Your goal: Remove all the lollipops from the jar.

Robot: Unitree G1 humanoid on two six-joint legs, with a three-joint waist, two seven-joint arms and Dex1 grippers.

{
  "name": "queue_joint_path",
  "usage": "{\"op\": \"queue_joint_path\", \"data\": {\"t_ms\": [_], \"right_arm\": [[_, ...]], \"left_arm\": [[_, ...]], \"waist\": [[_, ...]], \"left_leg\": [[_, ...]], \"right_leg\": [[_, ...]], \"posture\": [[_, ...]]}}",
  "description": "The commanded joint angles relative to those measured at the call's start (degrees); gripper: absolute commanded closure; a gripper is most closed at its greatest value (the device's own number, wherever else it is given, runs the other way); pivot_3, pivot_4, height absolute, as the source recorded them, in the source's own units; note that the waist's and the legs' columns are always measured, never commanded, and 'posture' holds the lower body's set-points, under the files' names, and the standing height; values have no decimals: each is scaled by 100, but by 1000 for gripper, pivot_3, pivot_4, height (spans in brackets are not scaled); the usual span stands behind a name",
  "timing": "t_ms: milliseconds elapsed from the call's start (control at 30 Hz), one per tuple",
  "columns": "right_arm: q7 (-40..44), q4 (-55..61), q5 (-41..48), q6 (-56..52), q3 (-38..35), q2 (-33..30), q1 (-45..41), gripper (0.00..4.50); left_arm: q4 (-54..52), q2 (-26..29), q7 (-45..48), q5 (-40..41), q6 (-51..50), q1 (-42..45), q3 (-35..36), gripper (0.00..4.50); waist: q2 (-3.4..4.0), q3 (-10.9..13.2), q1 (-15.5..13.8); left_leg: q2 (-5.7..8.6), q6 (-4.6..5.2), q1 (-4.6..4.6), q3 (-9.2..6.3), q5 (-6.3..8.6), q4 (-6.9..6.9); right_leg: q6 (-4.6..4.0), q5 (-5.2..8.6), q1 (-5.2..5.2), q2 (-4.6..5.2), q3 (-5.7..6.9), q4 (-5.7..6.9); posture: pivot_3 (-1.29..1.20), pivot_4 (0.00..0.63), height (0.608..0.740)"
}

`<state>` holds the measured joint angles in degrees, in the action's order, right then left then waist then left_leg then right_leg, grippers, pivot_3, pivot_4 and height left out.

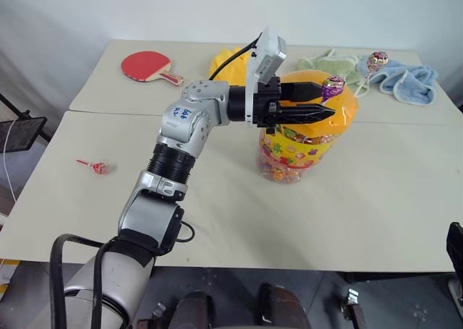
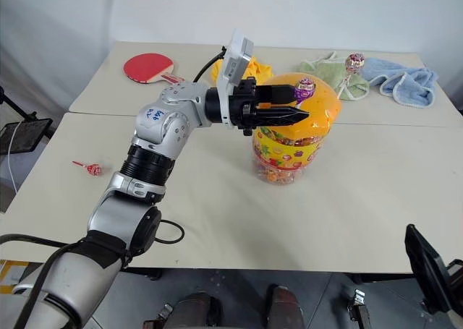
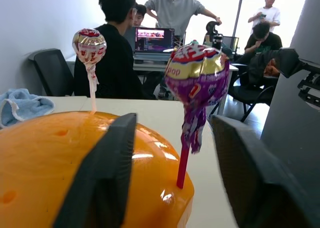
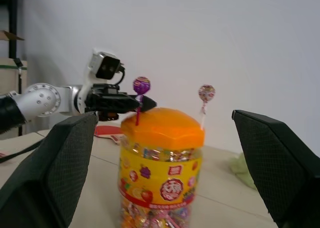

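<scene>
Leftmost on the bench point(image 1: 376, 220) lies one red-white lollipop point(image 1: 97, 168), flat and well apart from everything else. Behind it, near the far edge, rests a red paddle point(image 1: 147, 66). Further right, the left gripper point(image 1: 318, 102) reaches level across the orange domed lid of the jar point(image 1: 304, 152). Its jaws straddle the purple lollipop point(image 3: 196, 75), which stands upright with its red stick in a lid hole; a gap shows on each side, so they look unclenched, though contact with the stick cannot be ruled out. Just beyond, a pinkish lollipop point(image 3: 89, 46) also stands upright in the lid on a white stick. Behind the jar lie yellow, green and blue cloths point(image 1: 409, 81). The right gripper point(image 4: 165, 178), held back from the jar, has its jaws spread wide, grasping nothing.
</scene>
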<state>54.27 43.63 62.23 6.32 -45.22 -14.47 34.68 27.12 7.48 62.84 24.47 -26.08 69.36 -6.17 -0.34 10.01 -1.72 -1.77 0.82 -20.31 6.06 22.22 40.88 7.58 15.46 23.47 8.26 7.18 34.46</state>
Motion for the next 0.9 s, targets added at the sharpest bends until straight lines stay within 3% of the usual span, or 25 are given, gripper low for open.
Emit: {"op": "queue_joint_path", "data": {"t_ms": [33, 167, 333, 533, 733, 900], "right_arm": [[-61, 147, -55, 176, 57, -36, -3, 0], [-595, 515, -263, 78, 365, -261, -322, 0], [-1397, 799, -391, -148, 726, -691, -851, 0], [-1519, 594, -520, -544, 1242, -1380, -1529, 0], [-329, -39, -482, -1145, 1498, -2714, -2037, 0], [244, -248, -59, -1619, 1729, -3248, -2497, 0]], "left_arm": [[-139, -56, 80, 1, 24, 64, -1, 3371], [-131, -41, 115, -14, 105, 64, 35, 4450], [91, -147, -75, 311, 145, 259, 532, 4450], [380, -55, -721, 1251, -395, 744, 1774, 4450], [-38, 1482, -1411, 369, -845, 103, 1532, 4450], [-1634, 2878, -1597, 43, -1857, -1379, 1288, 4450]], "waist": [[0, 0, 0], [1, 1, 16], [1, 1, 0], [-2, 3, 17], [4, 2, 89], [-15, 16, 42]], "left_leg": [[0, 1, -1, 0, 1, 1], [0, 2, 0, 1, 1, 1], [-1, 2, -1, -2, 1, 5], [0, 8, -13, -4, 4, 10], [1, 7, 15, 1, 4, -13], [0, -1, 4, -26, 6, -15]], "right_leg": [[0, 0, 0, 0, 0, 0], [0, 0, 0, 0, 0, -1], [0, 0, 1, 0, 0, 0], [1, -1, 4, 0, 2, -8], [2, -1, 3, -2, -6, -1], [3, -2, 14, -5, 7, 13]], "posture": [[0, 150, 740], [0, 150, 740], [0, 150, 740], [0, 150, 740], [0, 150, 740], [0, 150, 740]]}}
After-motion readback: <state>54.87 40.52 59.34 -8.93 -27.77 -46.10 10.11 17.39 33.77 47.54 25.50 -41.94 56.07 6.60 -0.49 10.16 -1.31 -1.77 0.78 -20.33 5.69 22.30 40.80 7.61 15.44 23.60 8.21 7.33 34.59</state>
